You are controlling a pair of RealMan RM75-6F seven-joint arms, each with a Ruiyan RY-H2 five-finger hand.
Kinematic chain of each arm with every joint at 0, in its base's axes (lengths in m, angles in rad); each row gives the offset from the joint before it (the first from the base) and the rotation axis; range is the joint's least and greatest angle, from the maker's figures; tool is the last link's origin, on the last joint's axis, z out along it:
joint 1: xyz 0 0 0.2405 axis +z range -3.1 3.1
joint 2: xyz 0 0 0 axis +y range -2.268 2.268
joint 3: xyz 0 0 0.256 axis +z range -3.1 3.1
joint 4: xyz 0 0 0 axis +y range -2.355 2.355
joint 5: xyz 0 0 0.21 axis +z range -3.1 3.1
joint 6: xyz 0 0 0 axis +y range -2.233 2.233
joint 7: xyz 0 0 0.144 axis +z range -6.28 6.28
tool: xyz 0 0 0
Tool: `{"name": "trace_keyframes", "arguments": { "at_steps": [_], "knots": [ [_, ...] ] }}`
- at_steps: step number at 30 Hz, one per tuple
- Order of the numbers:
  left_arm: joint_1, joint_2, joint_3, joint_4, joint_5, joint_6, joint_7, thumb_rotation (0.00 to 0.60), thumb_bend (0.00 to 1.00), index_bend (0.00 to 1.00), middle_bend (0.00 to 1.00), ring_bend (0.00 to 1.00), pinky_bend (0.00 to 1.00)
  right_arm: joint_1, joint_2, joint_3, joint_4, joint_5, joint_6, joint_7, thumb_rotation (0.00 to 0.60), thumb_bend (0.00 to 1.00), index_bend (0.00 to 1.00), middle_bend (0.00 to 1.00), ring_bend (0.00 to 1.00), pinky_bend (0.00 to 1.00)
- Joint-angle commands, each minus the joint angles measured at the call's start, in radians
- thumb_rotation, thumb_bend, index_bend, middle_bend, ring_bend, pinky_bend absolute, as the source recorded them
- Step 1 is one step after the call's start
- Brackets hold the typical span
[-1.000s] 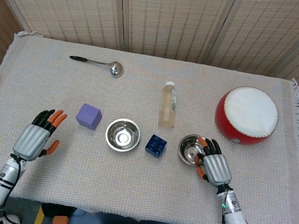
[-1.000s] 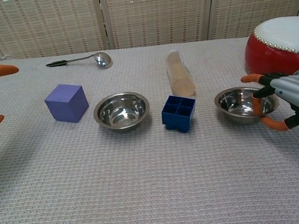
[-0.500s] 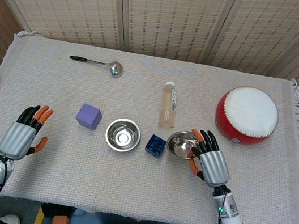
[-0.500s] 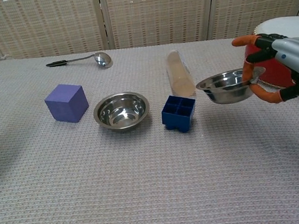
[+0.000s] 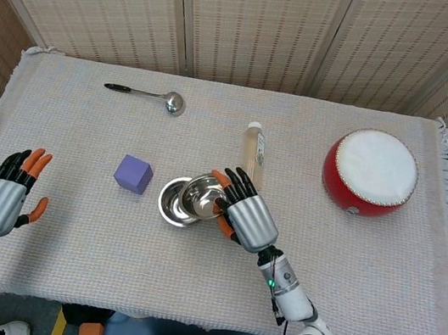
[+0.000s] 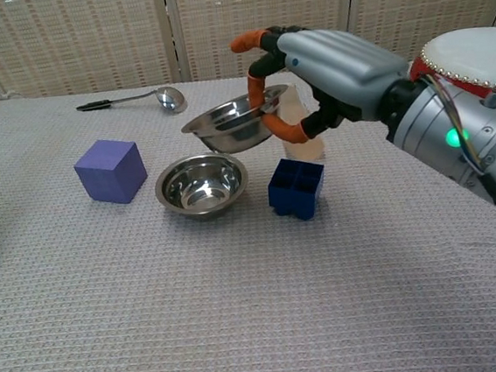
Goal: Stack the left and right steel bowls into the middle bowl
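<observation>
My right hand (image 5: 248, 219) (image 6: 332, 59) grips a steel bowl (image 5: 203, 196) (image 6: 235, 126) by its rim, thumb outside and fingers inside. The bowl hangs tilted in the air, just above and slightly right of the middle steel bowl (image 5: 173, 203) (image 6: 201, 183), which sits empty on the cloth. The two bowls are apart in the chest view. My left hand (image 5: 6, 196) hovers near the table's front left edge with its fingers spread and nothing in it. It shows only in the head view.
A purple cube (image 5: 133, 174) (image 6: 110, 170) stands left of the middle bowl and a blue block (image 6: 296, 187) right of it. A bottle (image 5: 252, 151) lies behind, a red drum (image 5: 371, 172) (image 6: 473, 59) at far right, a ladle (image 5: 146, 96) (image 6: 134, 98) at the back left.
My right hand lifted the bowl off the cloth and carried it left, from the drum's side to above the middle bowl. My left hand drew back toward the front left edge.
</observation>
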Motion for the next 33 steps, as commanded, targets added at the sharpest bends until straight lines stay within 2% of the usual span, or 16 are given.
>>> {"name": "trace_keyframes", "arguments": {
  "at_steps": [1, 7, 10, 11, 13, 15, 17, 20, 25, 29, 32, 33],
  "knots": [
    [0.007, 0.005, -0.002, 0.002, -0.002, 0.001, -0.011, 0.600, 0.41, 0.00, 0.00, 0.00, 0.08, 0.043, -0.070, 0.010, 0.070, 0.033, -0.041, -0.012, 0.600, 0.45, 0.67, 0.09, 0.00, 0.00],
    [0.014, 0.013, -0.010, 0.010, -0.009, -0.002, -0.026, 0.600, 0.41, 0.00, 0.00, 0.00, 0.08, 0.118, -0.207, 0.021, 0.256, 0.049, -0.067, 0.048, 0.600, 0.45, 0.65, 0.09, 0.00, 0.00],
    [0.024, 0.030, -0.015, 0.001, -0.020, -0.001, -0.030, 0.600, 0.41, 0.00, 0.00, 0.00, 0.08, 0.149, -0.258, 0.016, 0.343, 0.052, -0.079, 0.060, 0.600, 0.45, 0.59, 0.09, 0.00, 0.00],
    [0.028, 0.036, -0.016, -0.003, -0.024, 0.000, -0.031, 0.600, 0.41, 0.00, 0.00, 0.00, 0.08, 0.153, -0.267, 0.012, 0.361, 0.053, -0.084, 0.065, 0.600, 0.45, 0.55, 0.09, 0.00, 0.00],
    [0.034, 0.045, -0.018, -0.009, -0.034, -0.003, -0.034, 0.600, 0.41, 0.00, 0.00, 0.00, 0.08, 0.156, -0.273, 0.004, 0.380, 0.065, -0.100, 0.057, 0.600, 0.41, 0.37, 0.09, 0.00, 0.00],
    [0.037, 0.052, -0.020, -0.012, -0.045, -0.012, -0.039, 0.600, 0.41, 0.00, 0.00, 0.00, 0.08, 0.151, -0.264, -0.002, 0.371, 0.091, -0.124, 0.038, 0.600, 0.28, 0.10, 0.05, 0.00, 0.00],
    [0.040, 0.055, -0.018, -0.012, -0.049, -0.019, -0.042, 0.600, 0.41, 0.00, 0.00, 0.00, 0.08, 0.136, -0.232, -0.006, 0.318, 0.125, -0.150, 0.018, 0.600, 0.16, 0.00, 0.01, 0.00, 0.00],
    [0.046, 0.063, -0.017, -0.017, -0.050, -0.020, -0.040, 0.600, 0.41, 0.00, 0.00, 0.00, 0.08, 0.088, -0.156, -0.017, 0.192, 0.166, -0.132, -0.050, 0.600, 0.06, 0.00, 0.00, 0.00, 0.00],
    [0.065, 0.098, -0.007, -0.051, -0.040, -0.010, -0.046, 0.600, 0.41, 0.00, 0.00, 0.00, 0.08, -0.036, 0.016, -0.064, -0.072, 0.207, -0.008, -0.211, 0.600, 0.04, 0.00, 0.00, 0.00, 0.00],
    [0.075, 0.118, 0.004, -0.068, -0.037, -0.014, -0.049, 0.600, 0.41, 0.00, 0.00, 0.00, 0.08, -0.076, 0.084, -0.086, -0.158, 0.226, 0.017, -0.242, 0.600, 0.04, 0.00, 0.00, 0.00, 0.00],
    [0.118, 0.178, 0.053, -0.126, -0.024, -0.018, -0.086, 0.600, 0.41, 0.00, 0.00, 0.00, 0.08, -0.198, 0.277, -0.172, -0.331, 0.249, 0.112, -0.304, 0.600, 0.04, 0.00, 0.00, 0.00, 0.00],
    [0.172, 0.187, 0.091, -0.128, 0.000, 0.027, -0.142, 0.600, 0.41, 0.00, 0.00, 0.00, 0.08, -0.335, 0.379, -0.257, -0.372, 0.239, 0.266, -0.330, 0.600, 0.04, 0.00, 0.00, 0.00, 0.00]
  ]
}}
